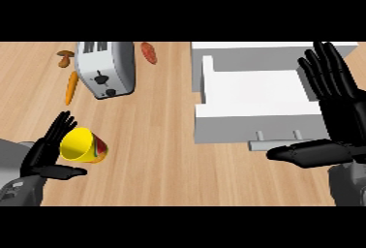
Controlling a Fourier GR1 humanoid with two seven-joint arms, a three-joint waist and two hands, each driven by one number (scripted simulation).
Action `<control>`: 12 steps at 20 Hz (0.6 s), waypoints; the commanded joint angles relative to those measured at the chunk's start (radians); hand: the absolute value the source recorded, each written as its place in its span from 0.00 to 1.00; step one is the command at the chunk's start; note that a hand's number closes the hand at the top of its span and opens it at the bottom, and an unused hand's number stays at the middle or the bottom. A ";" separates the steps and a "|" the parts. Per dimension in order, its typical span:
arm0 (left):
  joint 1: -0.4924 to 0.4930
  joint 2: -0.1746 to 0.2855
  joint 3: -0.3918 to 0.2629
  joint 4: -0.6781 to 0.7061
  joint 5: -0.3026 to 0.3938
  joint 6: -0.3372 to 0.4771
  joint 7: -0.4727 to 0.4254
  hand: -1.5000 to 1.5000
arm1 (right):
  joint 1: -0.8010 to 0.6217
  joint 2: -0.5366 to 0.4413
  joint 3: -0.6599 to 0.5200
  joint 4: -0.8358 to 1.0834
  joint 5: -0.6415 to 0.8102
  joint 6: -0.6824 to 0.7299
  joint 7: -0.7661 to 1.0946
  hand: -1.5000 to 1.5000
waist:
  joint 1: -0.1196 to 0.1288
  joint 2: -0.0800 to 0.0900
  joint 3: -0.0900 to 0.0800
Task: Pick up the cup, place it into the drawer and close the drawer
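- Closest to us, at the lower left edge, we see the left hand [43, 151] on its grey forearm, fingers straight and pointing up and to the right, thumb stretched out sideways below them; it grasps nothing.
- We find the cup [79, 143] just beside those fingers, above the thumb. It is yellow with a red and green mark on its outer side, and it is tipped so that its mouth faces up and to the left. We cannot tell whether it touches the fingers.
- At the lower right we see the right hand [343, 121], spread wide, fingers straight and reaching up along the right edge, thumb pointing left across the view. It holds nothing.
- That thumb lies just below and right of the drawer's grey handle [275, 144]; we cannot tell whether they touch.
- We see the white drawer [250, 127] pulled open from its white cabinet [271, 49], its inside bare. The cup is well apart from it, across the wooden counter [164, 145].
- Farther back on the left we see a grey toaster [107, 68] set at a slant, two slots on top.
- Left of the toaster an orange carrot [70, 87] lies lengthwise, with a brown mushroom [66, 57] above it.
- Between toaster and cabinet, at the far edge, we see a reddish oblong item [148, 52].
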 commanded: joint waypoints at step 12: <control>-0.096 -0.019 -0.010 0.211 -0.050 -0.026 -0.224 0.00 | -0.043 0.004 0.003 -0.007 -0.013 0.000 0.038 0.00 | -0.009 0.008 -0.012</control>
